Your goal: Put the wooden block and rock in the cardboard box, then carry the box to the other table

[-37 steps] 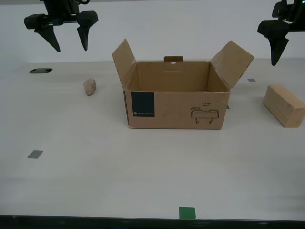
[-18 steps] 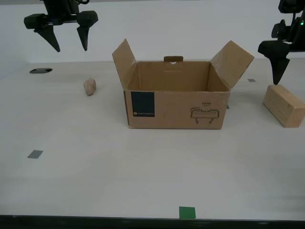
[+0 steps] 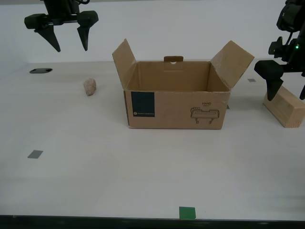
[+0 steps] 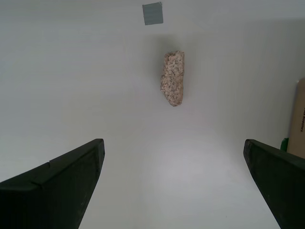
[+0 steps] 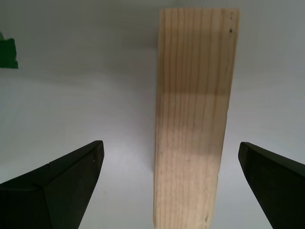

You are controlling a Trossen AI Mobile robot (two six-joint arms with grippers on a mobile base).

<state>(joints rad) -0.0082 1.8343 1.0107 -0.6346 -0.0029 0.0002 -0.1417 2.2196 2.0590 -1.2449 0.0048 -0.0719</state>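
My first gripper (image 3: pixel 286 90), jaws spread wide, hangs low over the block (image 3: pixel 285 105) near the table's (image 3: pixel 95 171) edge at the exterior view's right; one dark finger (image 3: pixel 272 78) shows beside the block's near end, while the other is mostly cut off by the frame. In the first wrist view the block (image 5: pixel 195 114) lies lengthwise between the two open fingertips (image 5: pixel 62 186), its pale grain running down the middle, with clear space on both sides and no contact visible. A green square (image 5: pixel 8 53) sits on the table to the left of it.

My second gripper (image 3: pixel 66 31), also wide open and holding nothing, hovers high above the table's far corner at the exterior view's left. The rock (image 3: pixel 89 87) lies on the table below and a little nearer the box (image 3: pixel 176 95). In the second wrist view the rock (image 4: pixel 173 78) rests well ahead of the parted fingertips (image 4: pixel 62 183), with a grey square (image 4: pixel 152 13) beyond it and a sliver of the box (image 4: pixel 298 119) at the picture's margin.

The box stands around the middle of the table, between rock and block, all flaps up and its inside empty as far as can be seen. Its front carries a dark teal label (image 3: pixel 142 105) and a small line drawing (image 3: pixel 205 114).

A grey square (image 3: pixel 35 154) marks the table toward the exterior view's left, a green square (image 3: pixel 187 212) lies by the near edge, and a dark oval (image 3: pixel 40 70) sits near the far corner under my second gripper.
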